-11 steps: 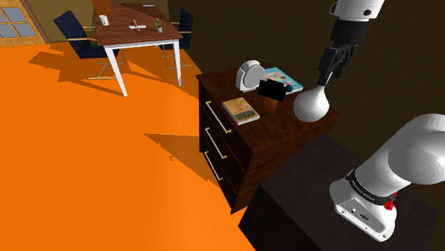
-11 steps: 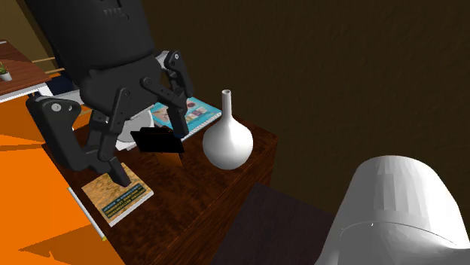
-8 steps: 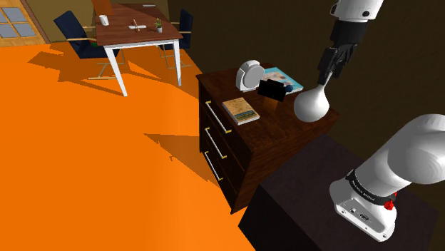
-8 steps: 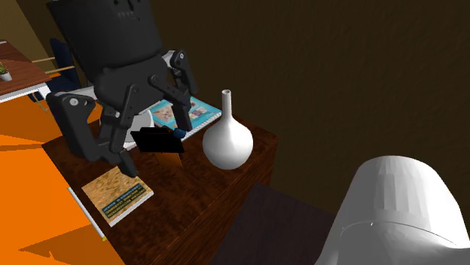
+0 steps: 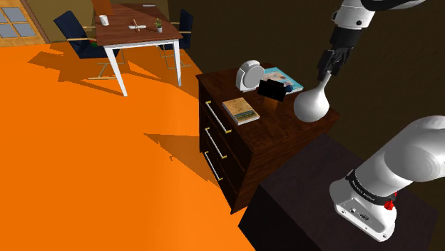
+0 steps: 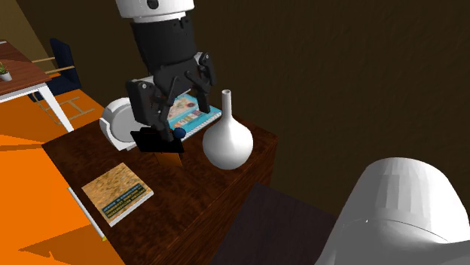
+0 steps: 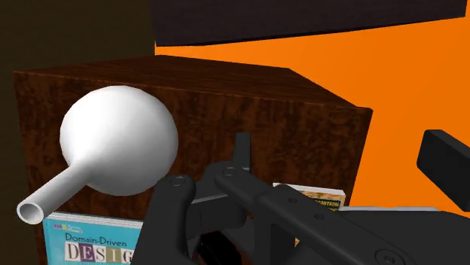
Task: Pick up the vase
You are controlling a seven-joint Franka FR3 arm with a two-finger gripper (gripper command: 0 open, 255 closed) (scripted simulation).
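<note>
Dark wooden dresser [image 6: 197, 197] against a brown wall, and the white round-bellied vase [image 6: 227, 143] stands upright on top, at the end nearest the stand, next to a small black object [image 6: 157, 141]. Black gripper [image 6: 175, 113] hovers close beside the vase's slim neck, fingers spread apart, clasping nothing. Book [image 6: 117, 193] lies near the front edge.

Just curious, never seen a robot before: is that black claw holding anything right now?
Gripper: open, holding nothing; the white vase stands free on the dresser beside it.
</note>
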